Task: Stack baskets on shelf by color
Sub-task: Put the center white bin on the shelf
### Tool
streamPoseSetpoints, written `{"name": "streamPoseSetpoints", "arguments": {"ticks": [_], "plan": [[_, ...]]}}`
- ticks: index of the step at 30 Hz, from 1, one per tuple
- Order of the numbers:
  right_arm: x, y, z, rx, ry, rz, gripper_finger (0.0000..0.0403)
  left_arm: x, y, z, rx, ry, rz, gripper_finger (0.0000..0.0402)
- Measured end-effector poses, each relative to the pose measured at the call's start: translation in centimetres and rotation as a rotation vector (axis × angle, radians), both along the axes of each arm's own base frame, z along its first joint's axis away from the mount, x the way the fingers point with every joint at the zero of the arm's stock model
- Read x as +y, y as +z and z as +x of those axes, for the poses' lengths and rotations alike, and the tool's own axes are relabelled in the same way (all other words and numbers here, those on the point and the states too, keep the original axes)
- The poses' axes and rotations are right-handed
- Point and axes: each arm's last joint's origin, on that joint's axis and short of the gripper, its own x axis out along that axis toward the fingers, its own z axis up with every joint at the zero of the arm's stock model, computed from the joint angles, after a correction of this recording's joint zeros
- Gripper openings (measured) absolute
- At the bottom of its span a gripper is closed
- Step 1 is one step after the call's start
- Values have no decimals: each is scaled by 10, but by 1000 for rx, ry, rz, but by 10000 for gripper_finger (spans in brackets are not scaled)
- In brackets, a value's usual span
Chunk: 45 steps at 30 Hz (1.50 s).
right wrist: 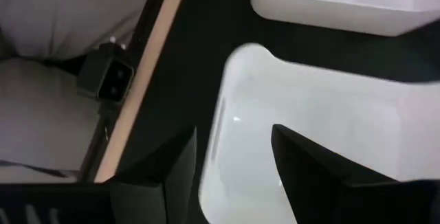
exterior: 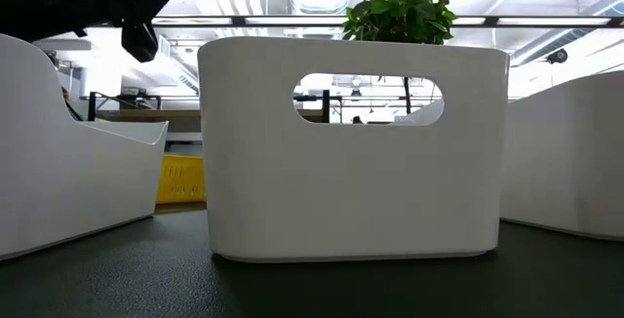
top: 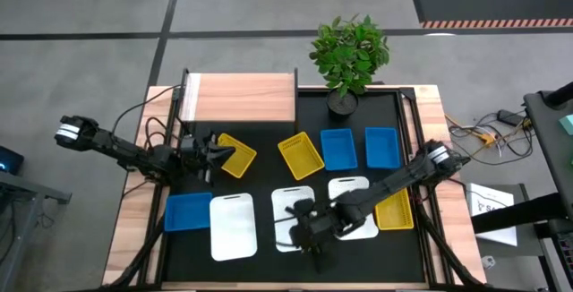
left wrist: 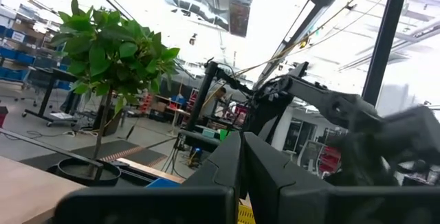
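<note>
In the high view my left gripper (top: 218, 151) sits at the left end of a yellow basket (top: 238, 156), just in front of the light-wood shelf (top: 240, 98), and is shut on nothing. My right gripper (top: 306, 227) is open and points down over the middle white basket (top: 288, 204). In the right wrist view its fingers (right wrist: 227, 176) straddle that white basket's end wall (right wrist: 221, 121), one outside and one inside; I cannot tell whether they touch. The other baskets lie flat on the black table top. My left gripper holds nothing, coming from the table's left and roughly level. In the left wrist view the shut fingers (left wrist: 227, 162) have no basket between them, and only a strip of yellow (left wrist: 242, 214) shows low beyond them.
A blue basket (top: 189, 211) and a white one (top: 234, 227) lie near the left front. A white (top: 358, 193) and a yellow basket (top: 394, 210) lie to the right, under the right arm. A yellow (top: 301, 155) and two blue baskets (top: 338, 149) (top: 382, 147) lie before the potted plant (top: 349, 55).
</note>
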Motion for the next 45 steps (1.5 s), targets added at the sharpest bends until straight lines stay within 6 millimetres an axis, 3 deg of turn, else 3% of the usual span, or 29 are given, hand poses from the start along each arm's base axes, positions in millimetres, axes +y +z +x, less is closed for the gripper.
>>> {"name": "streamPoseSetpoints", "arguments": {"ticks": [11, 17, 23, 28, 33, 39, 45], "plan": [[18, -44, 22, 122, -18, -16, 183, 0, 2, -1, -12, 2, 2, 2], [20, -62, 28, 151, -24, -29, 179, 2, 12, -9, -125, 23, 13, 2], [20, -80, 33, 180, -25, -38, 116, 4, 23, -18, -231, 63, 48, 2], [21, -75, 35, 153, -31, -26, 22, 5, 26, -22, -259, 67, 47, 2], [22, -61, 37, 138, -39, -19, 10, 5, 22, -23, -250, 62, 51, 2], [24, -30, 35, 143, -36, -30, 8, 5, 22, -23, -252, 61, 51, 2], [21, 15, 32, 119, -13, -51, 8, 8, 43, -30, -363, 159, 41, 2]]}}
